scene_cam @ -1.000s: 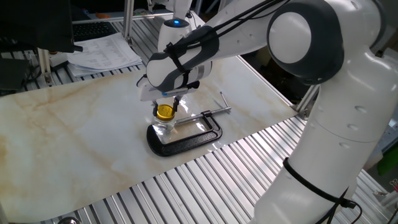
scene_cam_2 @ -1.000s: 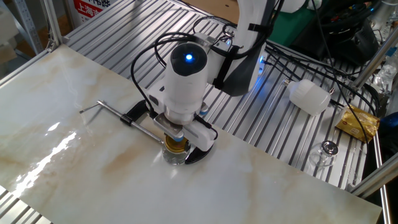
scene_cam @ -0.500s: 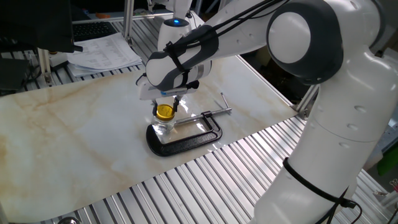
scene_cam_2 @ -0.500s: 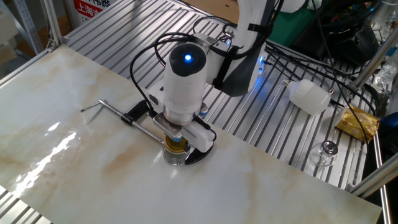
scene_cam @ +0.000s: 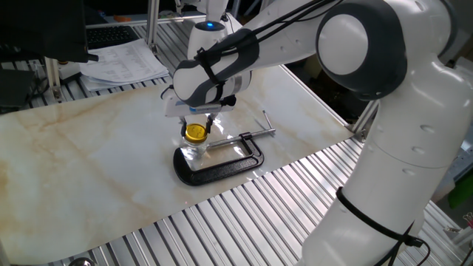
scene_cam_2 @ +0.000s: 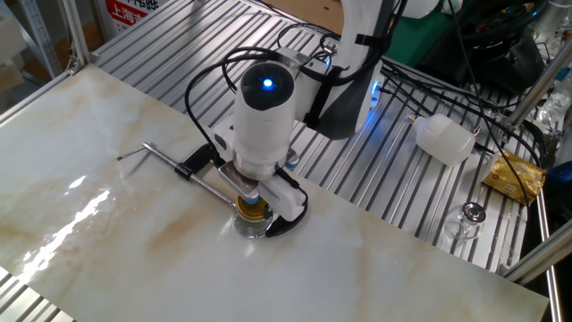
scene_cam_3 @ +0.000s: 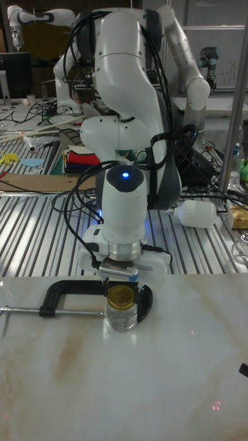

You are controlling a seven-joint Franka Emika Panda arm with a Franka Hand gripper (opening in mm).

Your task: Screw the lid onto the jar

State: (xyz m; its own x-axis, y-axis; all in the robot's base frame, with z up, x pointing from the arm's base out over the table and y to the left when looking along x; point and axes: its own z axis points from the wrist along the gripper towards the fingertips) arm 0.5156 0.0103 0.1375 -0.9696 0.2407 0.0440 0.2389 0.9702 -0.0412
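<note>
clear jar [scene_cam_3: 122, 316] upright on marble table [scene_cam: 89, 162], held in black C-clamp [scene_cam: 222, 164], contents unclear, yellow lid [scene_cam_3: 122, 295] on jar mouth, gripper [scene_cam_3: 122, 293] pinching lid from above, bare marble beside clamp

You've got a yellow lid [scene_cam_3: 122, 295] with a gold sheen on a clear glass jar [scene_cam_3: 123, 316]. The C-clamp [scene_cam: 222, 164] is matte black with a bare silver screw and handle. Tabletop [scene_cam: 89, 170] is cream marble-look with tan veining, glossy with white glare patches; the ribbed surface around it is silver aluminium. Arm [scene_cam_2: 264, 116] is white with black joints and black cables, and a blue light glows on the wrist. Far right in the other fixed view you see a white light bulb and a gold-yellow packet [scene_cam_2: 514, 176].
</note>
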